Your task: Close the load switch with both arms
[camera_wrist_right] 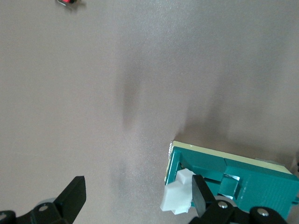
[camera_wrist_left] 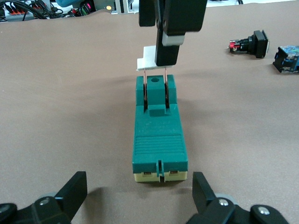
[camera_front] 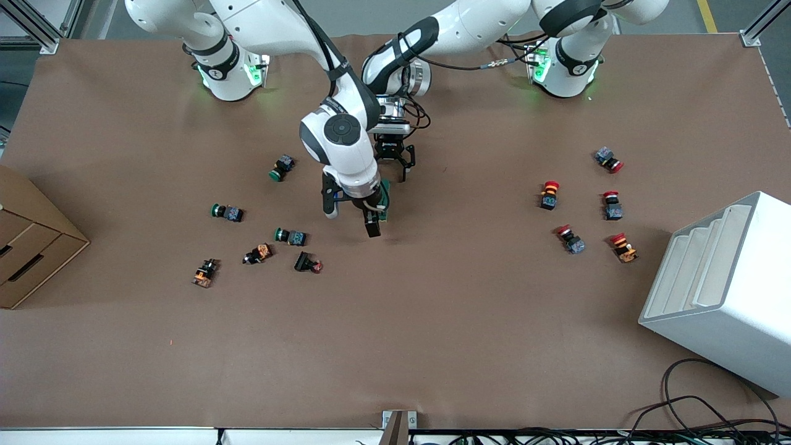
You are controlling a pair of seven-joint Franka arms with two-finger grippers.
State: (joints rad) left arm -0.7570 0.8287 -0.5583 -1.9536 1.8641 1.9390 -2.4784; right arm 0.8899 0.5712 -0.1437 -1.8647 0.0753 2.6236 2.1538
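The load switch (camera_front: 385, 196), a dark-green block on a cream base, lies on the brown table mid-way between the arms. In the left wrist view the load switch (camera_wrist_left: 159, 135) has its white handle (camera_wrist_left: 147, 59) raised on two metal blades. My right gripper (camera_front: 352, 217) is open over the switch's handle end, with one finger (camera_wrist_left: 167, 46) against the handle. The right wrist view shows the handle (camera_wrist_right: 177, 191) beside that fingertip (camera_wrist_right: 201, 193) and the switch (camera_wrist_right: 243, 179). My left gripper (camera_front: 395, 162) is open and low at the switch's other end, its fingers (camera_wrist_left: 74, 189) wider than the block and not touching it.
Several green-capped and orange push buttons (camera_front: 290, 236) lie toward the right arm's end, several red-capped ones (camera_front: 549, 194) toward the left arm's end. A white bin (camera_front: 723, 284) and a cardboard box (camera_front: 31, 247) stand at the table's ends.
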